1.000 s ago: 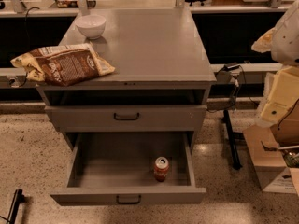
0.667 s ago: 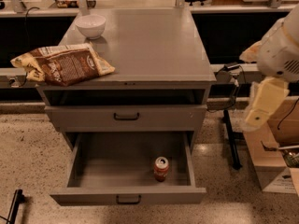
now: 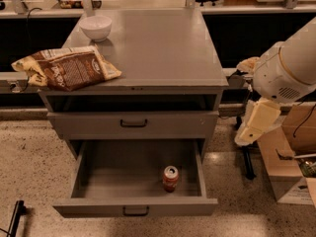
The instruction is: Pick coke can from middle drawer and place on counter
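The coke can stands upright in the open middle drawer, front right; probably light, rigid but dentable, slick-sided, best gripped around its middle; the pincer hangs right of the cabinet, open or closed I cannot tell; the drawer's right wall crowds the can; chip bag and bowl occupy the worktop's left.

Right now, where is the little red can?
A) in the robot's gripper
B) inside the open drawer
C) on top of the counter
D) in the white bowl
B: the coke can stands upright in the open middle drawer, while the gripper hangs off to the drawer's right, apart from the can.
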`<state>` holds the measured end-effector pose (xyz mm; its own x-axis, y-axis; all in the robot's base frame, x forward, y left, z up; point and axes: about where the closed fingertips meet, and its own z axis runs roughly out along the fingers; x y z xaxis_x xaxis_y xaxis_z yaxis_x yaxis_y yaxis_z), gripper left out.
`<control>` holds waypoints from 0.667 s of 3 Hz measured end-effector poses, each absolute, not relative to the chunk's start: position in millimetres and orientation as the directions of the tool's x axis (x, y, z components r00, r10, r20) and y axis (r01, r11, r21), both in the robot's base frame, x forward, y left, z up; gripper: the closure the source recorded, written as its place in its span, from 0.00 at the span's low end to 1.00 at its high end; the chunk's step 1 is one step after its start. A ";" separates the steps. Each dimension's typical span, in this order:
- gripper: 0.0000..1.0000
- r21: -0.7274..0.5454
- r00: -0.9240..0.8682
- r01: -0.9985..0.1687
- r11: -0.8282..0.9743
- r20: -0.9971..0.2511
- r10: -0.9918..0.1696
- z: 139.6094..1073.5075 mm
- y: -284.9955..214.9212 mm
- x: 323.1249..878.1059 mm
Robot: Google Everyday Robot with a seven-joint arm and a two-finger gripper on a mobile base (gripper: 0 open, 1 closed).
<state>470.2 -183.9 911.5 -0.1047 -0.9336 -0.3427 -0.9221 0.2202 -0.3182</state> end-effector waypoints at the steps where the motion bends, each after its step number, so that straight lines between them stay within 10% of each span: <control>1: 0.00 -0.242 -0.096 -0.950 0.197 -0.373 -0.923 888.1 -177.7 471.9; 2: 0.00 -0.145 -0.093 -0.974 0.176 -0.451 -0.888 818.9 -168.7 466.0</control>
